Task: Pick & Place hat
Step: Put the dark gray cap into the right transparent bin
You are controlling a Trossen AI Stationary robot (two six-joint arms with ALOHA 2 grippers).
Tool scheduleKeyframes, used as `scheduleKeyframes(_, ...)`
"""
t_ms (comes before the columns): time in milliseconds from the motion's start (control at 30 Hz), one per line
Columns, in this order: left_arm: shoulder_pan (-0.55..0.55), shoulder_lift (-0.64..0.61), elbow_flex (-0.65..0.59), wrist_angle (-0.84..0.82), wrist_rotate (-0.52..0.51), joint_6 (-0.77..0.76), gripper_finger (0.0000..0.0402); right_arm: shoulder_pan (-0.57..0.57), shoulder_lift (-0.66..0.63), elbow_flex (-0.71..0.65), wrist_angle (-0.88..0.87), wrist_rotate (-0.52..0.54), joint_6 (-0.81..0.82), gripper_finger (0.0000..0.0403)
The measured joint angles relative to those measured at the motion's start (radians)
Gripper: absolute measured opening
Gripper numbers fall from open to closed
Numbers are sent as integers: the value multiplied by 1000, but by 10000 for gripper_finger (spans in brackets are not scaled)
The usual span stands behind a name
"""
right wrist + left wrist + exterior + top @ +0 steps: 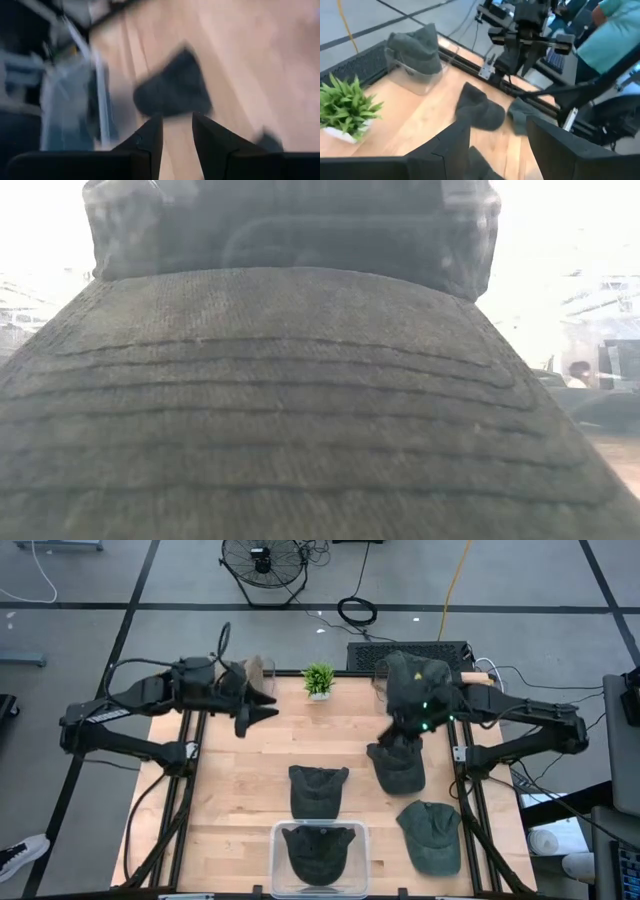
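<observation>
We log the right gripper (408, 730) above the light wooden table (230, 790), over a dark grey fabric cap (398, 766) at the right side; its fingers (150, 137) stand slightly apart with nothing between them. Three more dark caps: one at centre (318, 788), one in the clear plastic bin (285, 832) at the front edge, one at front right (432, 836). The left gripper (250, 715) waits spread near the small green potted plant (319, 680).

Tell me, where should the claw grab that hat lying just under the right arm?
Probably the raised crown of the hat, coming straight down from above. It lies flat on the table with its soft top bunched upward, giving the fingers a fold to pinch. The right gripper hovers right over it, fingers open.
</observation>
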Motion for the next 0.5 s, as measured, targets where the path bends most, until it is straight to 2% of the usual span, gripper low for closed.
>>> scheduleKeyframes(167,-110,49,16,-73,-66,-7,202,91,0,-50,-213,29,-51,96)
scheduleKeyframes(367,-236,111,16,-90,-102,-28,202,156,-14,-199,-223,24,-51,122)
scheduleKeyframes(500,-291,136,16,-83,-157,-51,202,201,-26,-261,-232,-42,30,148)
